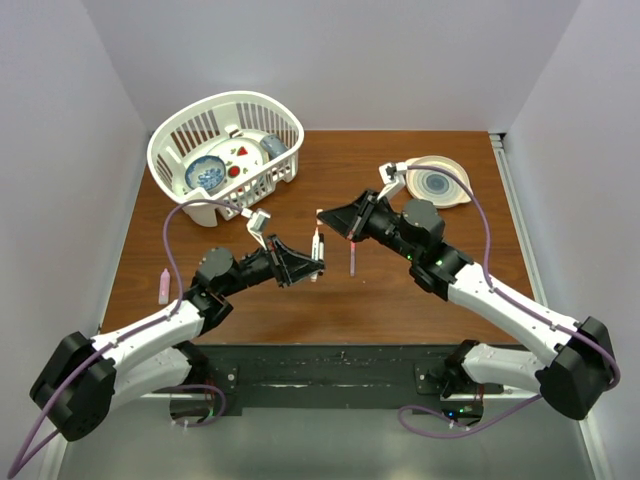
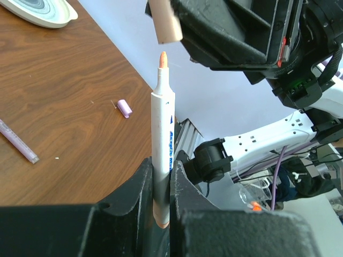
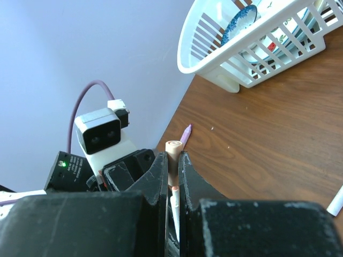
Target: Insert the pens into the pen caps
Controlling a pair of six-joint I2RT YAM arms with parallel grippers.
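Observation:
My left gripper [image 1: 315, 268] [image 2: 161, 160] is shut on a white pen [image 2: 162, 134] with an orange tip and holds it above the table, tip toward the back; the pen also shows in the top view [image 1: 317, 243]. My right gripper [image 1: 326, 216] [image 3: 172, 155] is shut on a pale pink cap [image 3: 173, 151] [image 2: 165, 21]. The cap's open end is just off the pen tip [image 2: 163, 56], with a small gap between them. A lilac cap [image 2: 124, 108] and a pinkish pen [image 1: 352, 258] [image 2: 19, 142] lie on the table. A pink pen [image 1: 163, 287] [image 3: 185, 134] lies at the left.
A white basket [image 1: 290, 130] [image 3: 214, 69] with dishes stands at the back left. A plate [image 1: 437, 182] [image 2: 40, 13] sits at the back right. A white pen-like end [image 3: 335, 201] shows at the right edge of the right wrist view.

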